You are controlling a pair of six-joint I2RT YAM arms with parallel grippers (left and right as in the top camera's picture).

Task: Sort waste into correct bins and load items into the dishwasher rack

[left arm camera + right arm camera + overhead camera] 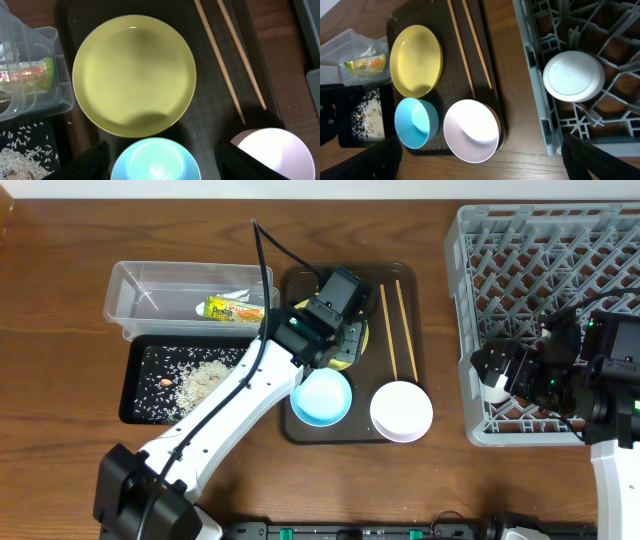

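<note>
My left gripper (343, 340) hovers open and empty over the yellow plate (134, 75) on the brown serving tray (300, 280). Its fingers frame the light blue bowl (155, 162) in the left wrist view. The white bowl (401, 411) and two chopsticks (397, 330) also lie on that tray. The snack wrapper (235, 308) lies in the clear tub (150, 280). Rice and crumbs (200, 378) lie in the black tray (135, 405). My right gripper (505, 375) is open and empty above the grey rack (560, 240). The white cup (574, 76) sits upside down in the rack.
The rack fills the right side of the wooden table (60, 330). The tub and the black tray sit one behind the other left of the brown tray. The left arm crosses from the front edge up to the brown tray.
</note>
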